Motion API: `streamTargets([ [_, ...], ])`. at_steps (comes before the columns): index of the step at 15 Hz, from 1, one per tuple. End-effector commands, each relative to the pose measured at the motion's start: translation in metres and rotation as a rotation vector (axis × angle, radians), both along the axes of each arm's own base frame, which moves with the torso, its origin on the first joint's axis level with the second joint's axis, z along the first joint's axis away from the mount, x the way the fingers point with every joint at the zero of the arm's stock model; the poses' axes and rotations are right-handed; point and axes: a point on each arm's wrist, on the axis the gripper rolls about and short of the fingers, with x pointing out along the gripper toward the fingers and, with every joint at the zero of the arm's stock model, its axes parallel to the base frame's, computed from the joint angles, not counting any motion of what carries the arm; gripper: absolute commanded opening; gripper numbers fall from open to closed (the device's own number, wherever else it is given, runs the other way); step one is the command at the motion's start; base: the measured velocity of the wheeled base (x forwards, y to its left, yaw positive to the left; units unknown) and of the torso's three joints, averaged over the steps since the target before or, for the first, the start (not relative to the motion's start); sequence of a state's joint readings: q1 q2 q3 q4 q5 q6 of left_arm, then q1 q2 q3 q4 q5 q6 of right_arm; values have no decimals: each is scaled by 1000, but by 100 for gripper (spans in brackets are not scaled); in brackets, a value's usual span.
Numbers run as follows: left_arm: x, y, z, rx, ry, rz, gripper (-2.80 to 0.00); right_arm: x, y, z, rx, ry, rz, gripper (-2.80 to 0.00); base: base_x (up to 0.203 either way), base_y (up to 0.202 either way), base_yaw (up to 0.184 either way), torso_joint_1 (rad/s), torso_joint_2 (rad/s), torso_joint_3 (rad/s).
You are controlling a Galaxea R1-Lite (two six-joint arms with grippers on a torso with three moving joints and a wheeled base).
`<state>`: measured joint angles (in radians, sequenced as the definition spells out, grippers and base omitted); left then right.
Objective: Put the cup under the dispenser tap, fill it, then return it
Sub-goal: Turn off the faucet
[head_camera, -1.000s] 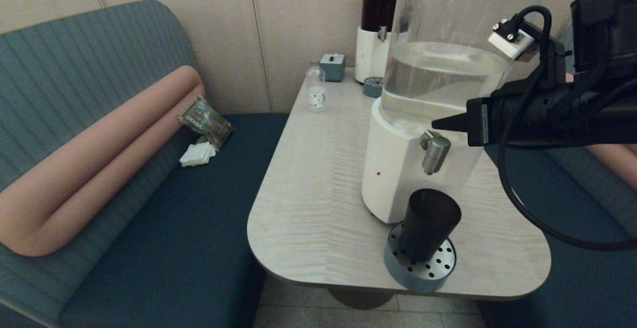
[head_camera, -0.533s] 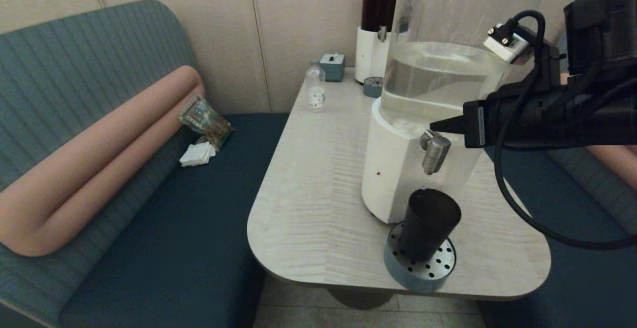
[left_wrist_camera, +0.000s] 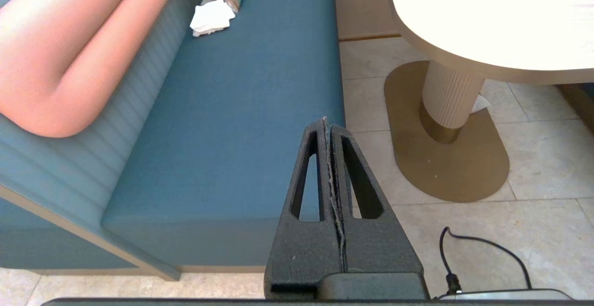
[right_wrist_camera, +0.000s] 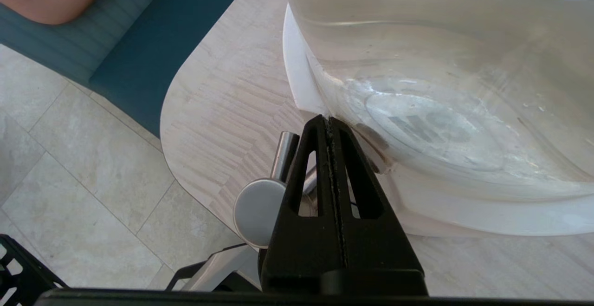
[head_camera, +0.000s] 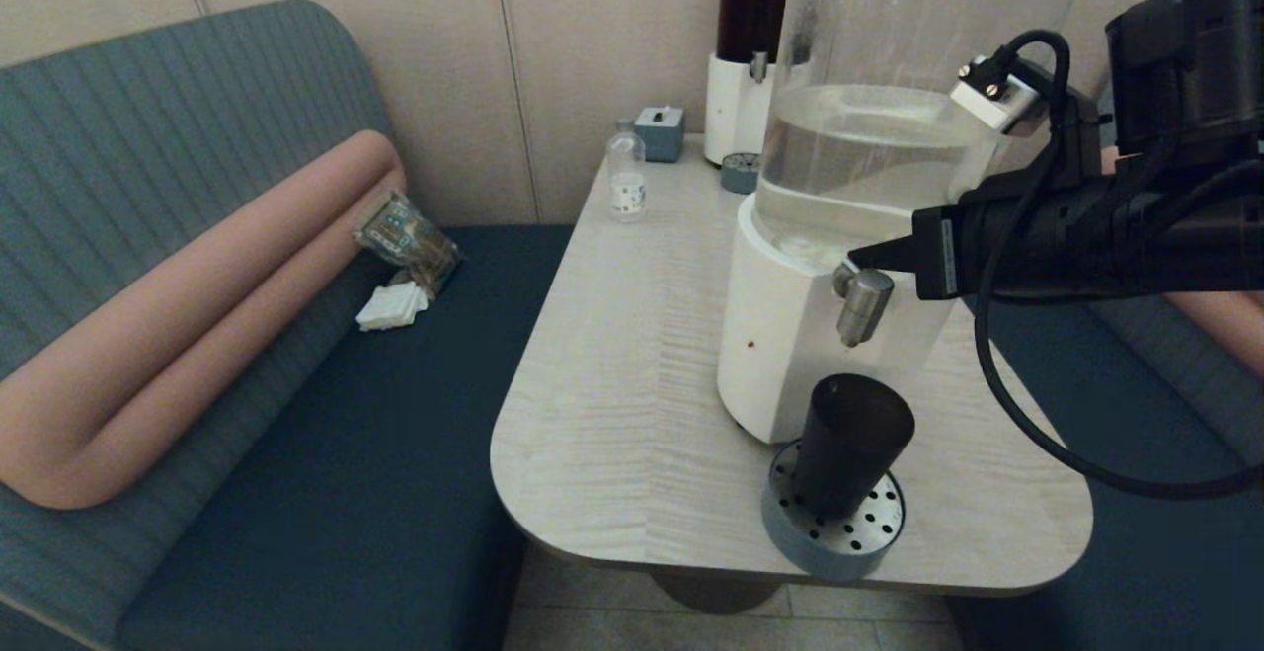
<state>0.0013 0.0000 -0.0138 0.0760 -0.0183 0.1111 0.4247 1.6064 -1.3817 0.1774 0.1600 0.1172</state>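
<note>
The dark tapered cup point(head_camera: 849, 444) stands upright on a round perforated drip tray point(head_camera: 834, 528), right below the steel dispenser tap point(head_camera: 862, 303) of the white-based clear-tank dispenser point(head_camera: 790, 355). My right gripper point(head_camera: 855, 256) is shut and empty, its tip just above the back of the tap, close to the dispenser's base. In the right wrist view the right gripper point(right_wrist_camera: 327, 119) overlaps the tap point(right_wrist_camera: 260, 204) and the cup is hidden. My left gripper point(left_wrist_camera: 325, 120) is shut and empty, parked low over the bench seat and floor.
A dark-liquid dispenser point(head_camera: 748, 48), a small clear bottle point(head_camera: 626, 172) and a small teal box point(head_camera: 660, 131) stand at the table's far end. The rounded table edge point(head_camera: 553, 523) is near the tray. A snack bag point(head_camera: 407, 236) and napkins point(head_camera: 391, 305) lie on the bench.
My right gripper has dipped slightly, its tip now just over the tap's rear. The cup and the left arm have not moved.
</note>
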Motion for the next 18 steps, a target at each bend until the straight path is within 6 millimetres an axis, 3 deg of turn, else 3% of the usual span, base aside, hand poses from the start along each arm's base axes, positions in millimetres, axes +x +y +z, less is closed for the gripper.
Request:
streamTargets([
  [1,0,0,0,1,2,0,-280,1,1,0,2,2,0,-280,0,0,0,0,0,0],
  [18,0,0,0,1,2,0,-280,1,4,-1,41,22,90,-280,0,0,0,0,0,0],
])
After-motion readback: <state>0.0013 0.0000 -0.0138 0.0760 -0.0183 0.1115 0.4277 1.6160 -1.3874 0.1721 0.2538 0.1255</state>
